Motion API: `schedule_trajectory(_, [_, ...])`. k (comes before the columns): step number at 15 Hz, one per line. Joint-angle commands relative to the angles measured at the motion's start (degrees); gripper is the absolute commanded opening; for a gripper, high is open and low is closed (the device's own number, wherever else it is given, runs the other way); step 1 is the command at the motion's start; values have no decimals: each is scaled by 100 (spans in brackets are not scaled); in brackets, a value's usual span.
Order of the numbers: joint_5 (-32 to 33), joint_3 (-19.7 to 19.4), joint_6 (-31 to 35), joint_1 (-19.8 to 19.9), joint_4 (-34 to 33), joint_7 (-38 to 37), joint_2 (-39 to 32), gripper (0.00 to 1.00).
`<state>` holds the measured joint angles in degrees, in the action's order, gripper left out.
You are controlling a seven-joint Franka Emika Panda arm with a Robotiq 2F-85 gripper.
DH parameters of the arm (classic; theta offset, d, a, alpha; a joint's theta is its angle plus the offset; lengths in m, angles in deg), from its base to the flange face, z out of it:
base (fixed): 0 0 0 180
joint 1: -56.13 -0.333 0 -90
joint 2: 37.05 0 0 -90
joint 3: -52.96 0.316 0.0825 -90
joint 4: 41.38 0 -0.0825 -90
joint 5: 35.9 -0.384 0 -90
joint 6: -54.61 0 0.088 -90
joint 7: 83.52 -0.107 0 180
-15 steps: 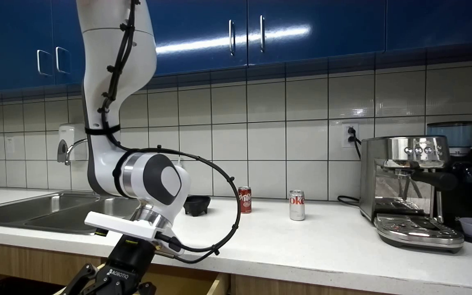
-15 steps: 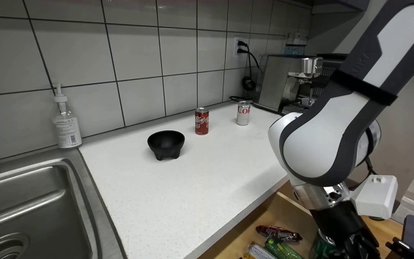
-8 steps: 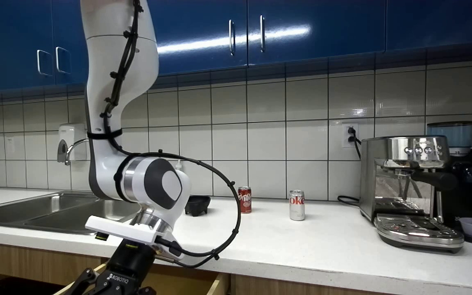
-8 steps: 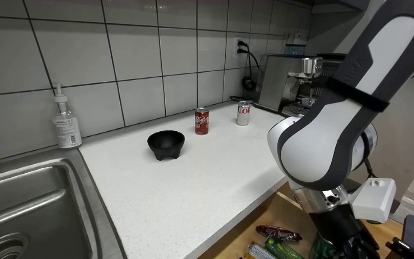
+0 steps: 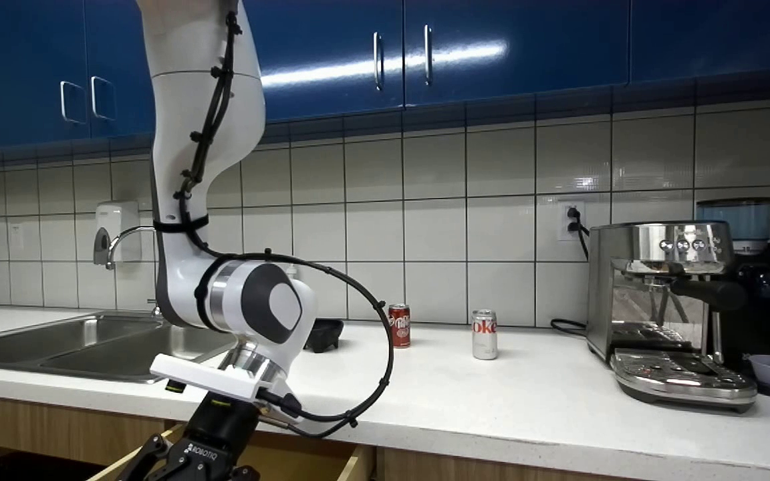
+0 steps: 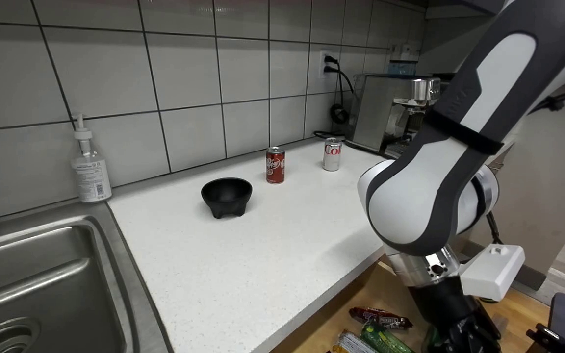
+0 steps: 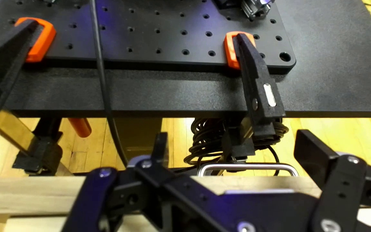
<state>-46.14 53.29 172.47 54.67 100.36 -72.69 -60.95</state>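
The gripper [image 7: 237, 150] is cropped at the near edge of all three views. In an exterior view, near snack wrappers [image 6: 384, 337] in the drawer [image 6: 380, 289] are cut off, and a green object [image 6: 430, 338] is mostly hidden behind the gripper. In the wrist view, the drawer front [image 7: 27, 195] hides the ends of its silver handle [image 7: 253, 166].

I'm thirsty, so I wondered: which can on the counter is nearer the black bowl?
The red can; the silver can stands farther from the black bowl, nearer the coffee machine.
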Motion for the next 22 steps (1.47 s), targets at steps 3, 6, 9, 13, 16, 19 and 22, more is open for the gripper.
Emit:
schedule_trajectory(3, [-144, 144, 5, 154, -134, -92, -291, 100])
schedule_trajectory(6, [-169, 153, 55, 178, -186, -63, -402, 100])
schedule_trajectory(9, [-223, 195, 216, 190, -242, -13, -493, 100])
schedule_trajectory(13, [-270, 209, 481, 197, -339, -25, -567, 100])
schedule_trajectory(16, [-273, 210, 668, 201, -492, -20, -700, 100])
schedule_trajectory(19, [-256, 234, 833, 190, -637, -25, -779, 100])
schedule_trajectory(22, [-227, 236, 979, 186, -804, -43, -816, 100])
